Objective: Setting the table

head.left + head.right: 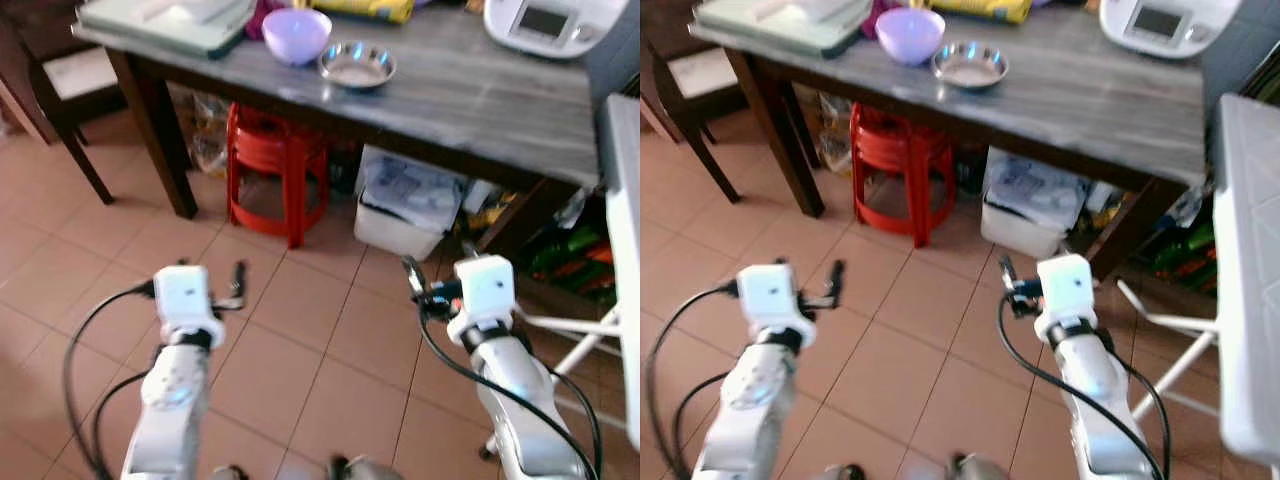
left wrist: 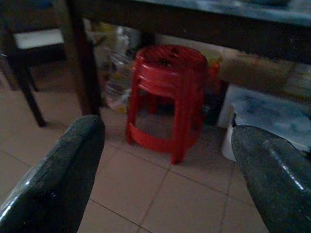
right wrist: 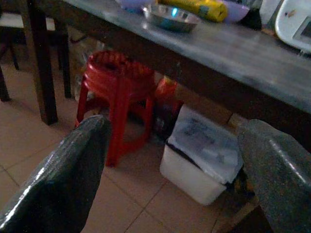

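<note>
Purple plastic bowl [image 1: 296, 34] and round steel dish [image 1: 357, 66] side by side on grey wooden table [image 1: 470, 95], far ahead of both grippers; left gripper [image 1: 236, 285] splayed wide, empty, above tiled floor [image 1: 300, 340]; right gripper [image 1: 412, 272] likewise splayed, empty, facing white bin under the table.

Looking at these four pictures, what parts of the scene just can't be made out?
- White appliance on the table: cut off by the head views' top edge, so its kind is unclear.
- Steel bowl: too blurred to tell what is inside.
- Clutter under the table beside the white bin: shaded and blurred.
- Yellow packet: its print is too small and blurred in the right wrist view.
</note>
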Robot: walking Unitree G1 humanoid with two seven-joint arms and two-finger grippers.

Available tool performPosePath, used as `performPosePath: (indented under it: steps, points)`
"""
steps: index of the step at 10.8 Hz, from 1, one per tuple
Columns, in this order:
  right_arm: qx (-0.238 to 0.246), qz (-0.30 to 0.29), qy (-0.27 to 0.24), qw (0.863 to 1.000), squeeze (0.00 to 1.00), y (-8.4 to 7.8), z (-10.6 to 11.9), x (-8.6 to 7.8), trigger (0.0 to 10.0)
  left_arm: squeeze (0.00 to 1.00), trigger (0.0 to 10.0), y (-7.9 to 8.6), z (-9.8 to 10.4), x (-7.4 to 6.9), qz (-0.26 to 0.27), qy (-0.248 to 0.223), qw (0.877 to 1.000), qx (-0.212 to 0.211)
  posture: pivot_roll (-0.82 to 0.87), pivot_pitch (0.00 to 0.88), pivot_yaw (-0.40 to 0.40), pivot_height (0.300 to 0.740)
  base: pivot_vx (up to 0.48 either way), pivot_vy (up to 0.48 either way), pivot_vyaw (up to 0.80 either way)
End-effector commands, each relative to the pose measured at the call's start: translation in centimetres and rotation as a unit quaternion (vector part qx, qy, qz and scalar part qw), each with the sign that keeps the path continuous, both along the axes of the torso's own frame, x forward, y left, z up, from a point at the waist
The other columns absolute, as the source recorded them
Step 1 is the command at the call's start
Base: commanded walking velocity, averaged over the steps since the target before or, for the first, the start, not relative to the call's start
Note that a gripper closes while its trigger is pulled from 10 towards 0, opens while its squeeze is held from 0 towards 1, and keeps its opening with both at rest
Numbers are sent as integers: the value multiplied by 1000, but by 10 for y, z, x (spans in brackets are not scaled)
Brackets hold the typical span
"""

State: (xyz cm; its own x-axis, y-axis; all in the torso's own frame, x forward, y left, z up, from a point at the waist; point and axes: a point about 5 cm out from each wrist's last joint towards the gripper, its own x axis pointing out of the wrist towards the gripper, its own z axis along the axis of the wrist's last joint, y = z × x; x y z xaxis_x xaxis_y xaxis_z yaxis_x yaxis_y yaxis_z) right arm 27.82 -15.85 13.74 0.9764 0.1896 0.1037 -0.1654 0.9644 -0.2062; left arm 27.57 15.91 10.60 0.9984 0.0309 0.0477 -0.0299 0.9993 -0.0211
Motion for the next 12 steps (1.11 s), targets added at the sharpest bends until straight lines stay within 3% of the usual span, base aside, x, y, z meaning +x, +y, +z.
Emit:
performPosePath:
  steps: [1,7,12]
  points:
    - [-10,-8,9,1000,0,-9,-3,0,10000,0,10000,-8,-2,0,-6,1,1000,-10,-88,183,-50,740,0,0,0]
    - [-11,-18,2,1000,0,-10,-1,3,10000,0,10000,0,0,4,21,0,1000,18,-87,188,-30,740,0,0,0]
    - [-28,6,0,1000,0,-6,2,11,10000,0,10000,8,0,3,69,-2,997,36,-75,182,-63,740,0,0,800]
